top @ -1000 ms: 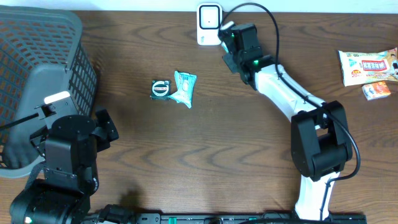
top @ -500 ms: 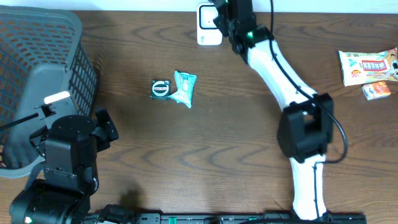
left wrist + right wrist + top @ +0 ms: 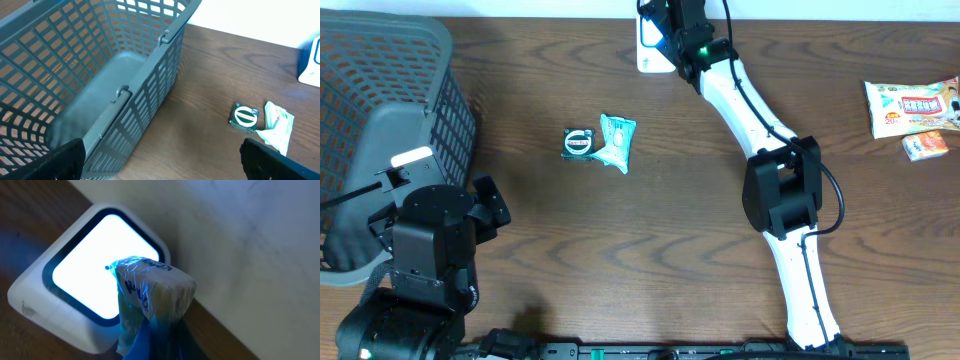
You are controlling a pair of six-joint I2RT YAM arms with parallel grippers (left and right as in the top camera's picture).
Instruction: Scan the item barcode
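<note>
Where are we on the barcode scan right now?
Done: the right gripper has a wrapped packet gripped and at the scanner. In hand: the packet sits right in front of the lit window. Left: confirming the read, which I cannot see, then probably the round green item and teal packet.

No word or number can be read in full. Well to the right of the scanner (image 3: 650, 52), the snack bag (image 3: 912, 105) carries a red band with white characters, too small to make out. The small box (image 3: 926, 146) just beside the bag shows orange print, also illegible. Left of the scanner and nearer the robot, the flat pack (image 3: 245, 116) bears a round green label crossed by a white band, its lettering blurred. The teal packet (image 3: 617, 141) touching it has pale, unreadable print. Before the scanner's lit window, the wrapped item (image 3: 150, 287) shows faint blue-lit lettering that cannot be deciphered.
</note>
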